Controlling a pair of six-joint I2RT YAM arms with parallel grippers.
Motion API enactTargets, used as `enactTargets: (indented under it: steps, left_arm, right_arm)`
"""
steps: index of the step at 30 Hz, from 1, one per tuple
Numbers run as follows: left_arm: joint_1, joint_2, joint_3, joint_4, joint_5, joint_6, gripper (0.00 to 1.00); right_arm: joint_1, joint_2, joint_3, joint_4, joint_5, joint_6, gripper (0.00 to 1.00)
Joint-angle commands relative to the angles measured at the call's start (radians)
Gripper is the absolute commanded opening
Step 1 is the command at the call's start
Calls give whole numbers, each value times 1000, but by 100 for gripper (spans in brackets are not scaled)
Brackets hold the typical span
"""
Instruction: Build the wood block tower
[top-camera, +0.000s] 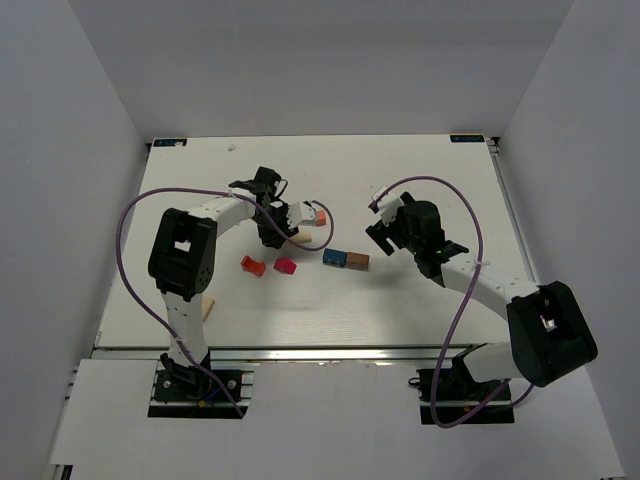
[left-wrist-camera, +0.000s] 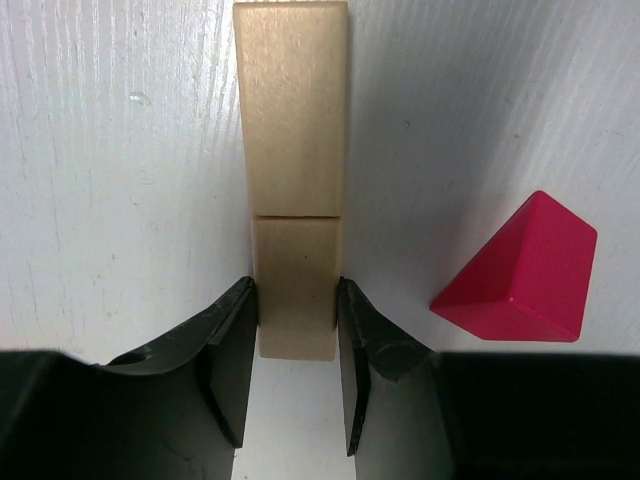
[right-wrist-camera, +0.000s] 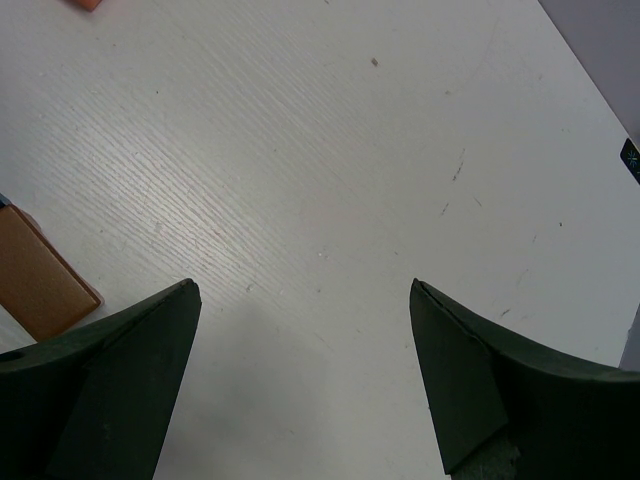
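Top external view: the tower's blocks lie scattered about the middle of the table (top-camera: 400, 170), not yet stacked. Farthest left, beside the left arm's lower link, lies a lone tan strip (top-camera: 208, 306). Further right an orange-red block (top-camera: 252, 266) and a red wedge (top-camera: 286, 266) sit near each other. Just behind them the left gripper (top-camera: 278, 228) is down at the table. The left wrist view shows it clenched on the near tan block (left-wrist-camera: 295, 285), a finger pressed to each side. That block lies end to end with a second tan block (left-wrist-camera: 291, 110), the two touching. An orange block (top-camera: 318, 213) sits just beside this gripper's right side. Next comes a blue block (top-camera: 333, 258) touching a brown block (top-camera: 357, 261). The right gripper (top-camera: 380, 235) hangs just behind the brown one, its jaws spread wide and holding nothing. In its wrist view the brown block sits at the left edge, beside one finger.
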Motion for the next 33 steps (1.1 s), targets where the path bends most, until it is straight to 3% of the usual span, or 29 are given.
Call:
enactTargets:
  steps: [1, 7, 10, 18, 29, 33]
  left_arm:
    - [-7, 5, 12, -11, 10, 36, 27]
    - [-7, 2, 23, -22, 22, 47, 45]
    - [-7, 2, 27, -25, 31, 44, 47]
    - [-7, -21, 27, -27, 36, 39, 63]
    - [-7, -47, 41, 12, 45, -13, 72]
    - [-7, -88, 49, 19, 54, -28, 87]
  right_arm:
    - [-5, 0, 23, 21, -8, -5, 89]
    - [-5, -2, 23, 17, -12, -6, 89]
    - [-5, -2, 22, 17, -12, -8, 89]
    - [-6, -5, 25, 9, -28, -11, 89]
    - [-6, -12, 34, -3, -52, -6, 89]
    - [-5, -29, 32, -3, -66, -3, 89]
